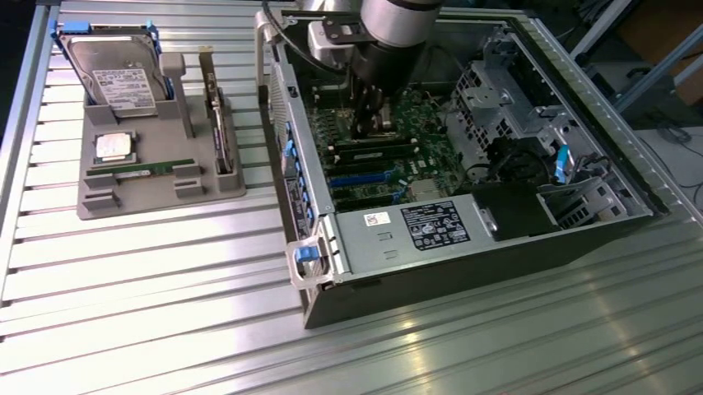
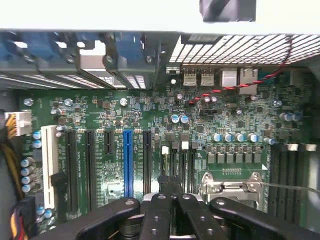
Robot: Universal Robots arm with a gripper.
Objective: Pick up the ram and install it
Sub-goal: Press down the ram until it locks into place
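**Closed gripper over the motherboard inside the open computer case**

The black open-sided computer case (image 1: pixel 462 247) lies on the ribbed metal table (image 1: pixel 165 280), and the silver-and-black robot arm (image 1: pixel 384 49) reaches down into it. The black gripper (image 1: pixel 377 123) hangs low over the green motherboard (image 1: pixel 363 156), near its long dark slots. In the wrist view the gripper (image 2: pixel 170 187) has its black fingers (image 2: pixel 157 210) drawn together, jaws closed, above the board between the blue expansion slot (image 2: pixel 128 160) and the silver processor socket bracket (image 2: pixel 230 187). Whether anything thin is pinched between the fingertips cannot be told.

On the exterior view's left, well apart from the case, sits a grey moulded holder tray (image 1: pixel 154 193). A long, narrow green circuit-board ram stick (image 1: pixel 143 172) lies flat in a groove near the tray's front. Behind it rests a square silver processor chip (image 1: pixel 114 146), and at the back a big silver hard drive with a white label (image 1: pixel 115 74) leans upright in blue rails. A second thin card (image 1: pixel 223 123) stands on edge at the tray's side nearest the case.

Inside the case, a grey power supply with a black label (image 1: pixel 412 226) lies at the near end.
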